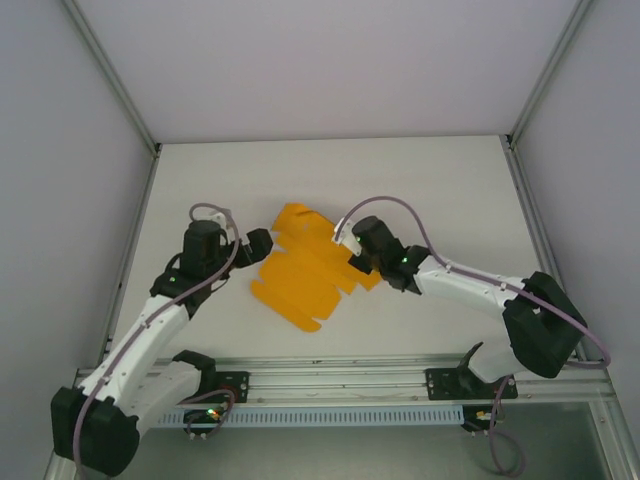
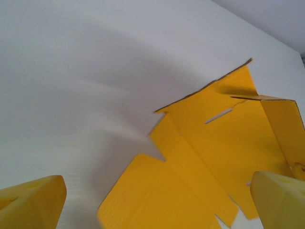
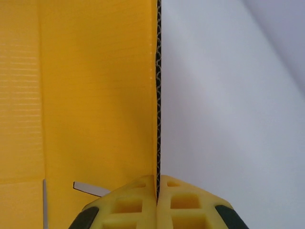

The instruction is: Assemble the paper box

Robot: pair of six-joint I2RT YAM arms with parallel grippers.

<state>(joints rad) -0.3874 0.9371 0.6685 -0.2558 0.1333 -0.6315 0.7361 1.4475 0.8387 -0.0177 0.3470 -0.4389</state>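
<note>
Right gripper (image 3: pixel 157 185) is pinching the flap edge of the paper box (image 1: pixel 305 270); left gripper (image 1: pixel 264 245) is hovering wide open at its left edge, mid-table (image 1: pixel 430 180).

Paper box (image 1: pixel 305 272): orange-yellow throughout, plain, no print; fine parallel ribbing across face; cut edge brownish with dark zigzag fluting.
Surface (image 1: pixel 430 185): white, matte.
Left pincer (image 1: pixel 264 247): black body, yellow fingers (image 2: pixel 33 202).
Right pincer (image 3: pixel 157 191): yellow pads (image 3: pixel 186 202) with square-cell grid, black patches at outer sides.
Left arm (image 1: pixel 150 330), right arm (image 1: pixel 470 285): white links, black joints.
Cable (image 1: pixel 400 203): grey-lilac.
Walls (image 1: pixel 330 60): pale grey.
</note>
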